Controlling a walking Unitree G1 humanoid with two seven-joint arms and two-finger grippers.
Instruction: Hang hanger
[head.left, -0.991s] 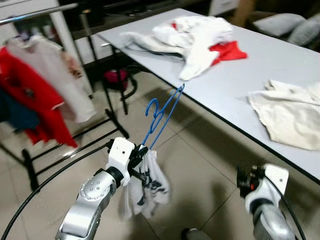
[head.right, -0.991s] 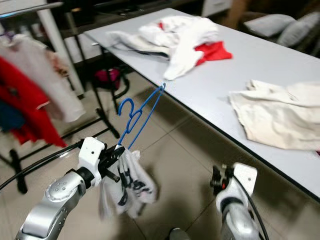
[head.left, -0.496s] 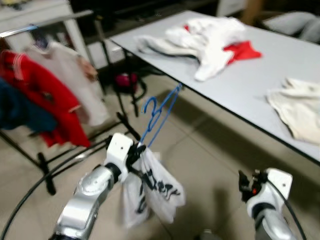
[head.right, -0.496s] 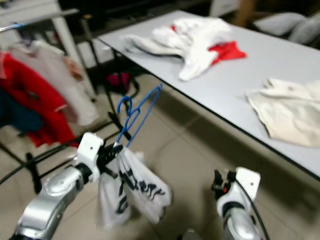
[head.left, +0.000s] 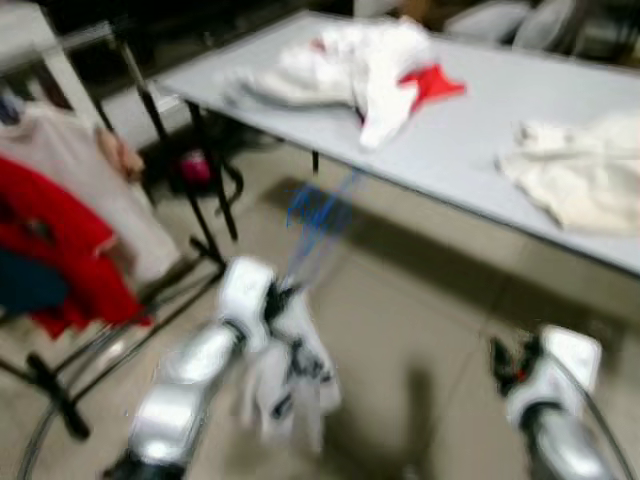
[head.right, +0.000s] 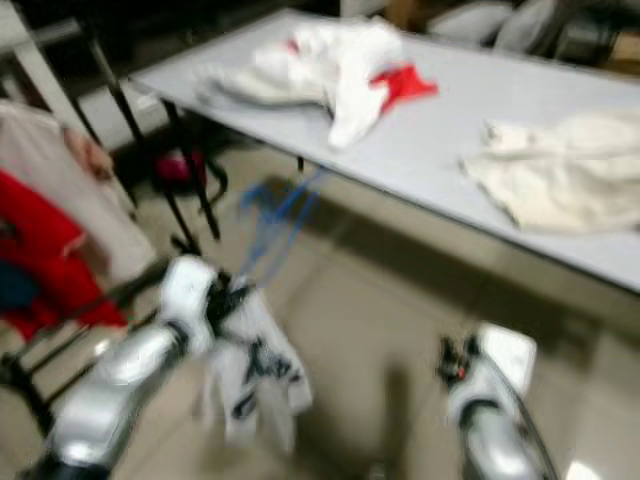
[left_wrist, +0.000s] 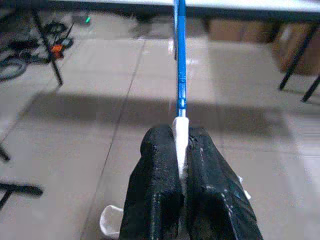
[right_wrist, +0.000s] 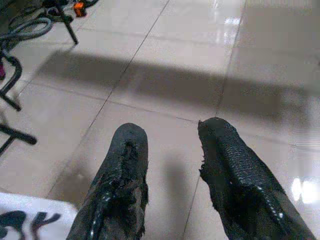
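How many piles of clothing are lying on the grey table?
2. A white-and-red heap sits toward the table's far left end, and a cream pile lies at its right. More may sit beyond the frame.

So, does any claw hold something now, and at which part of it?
The left claw is shut on the blue hanger, at its lower end where the white shirt hangs. The right claw is open and holds nothing.

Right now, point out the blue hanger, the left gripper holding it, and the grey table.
blue hanger (left_wrist: 180, 60), left wrist view, on its straight blue rod.
left gripper (left_wrist: 182, 145), left wrist view, between its fingertips.
grey table (head.left: 470, 140), left eye view, bare top.
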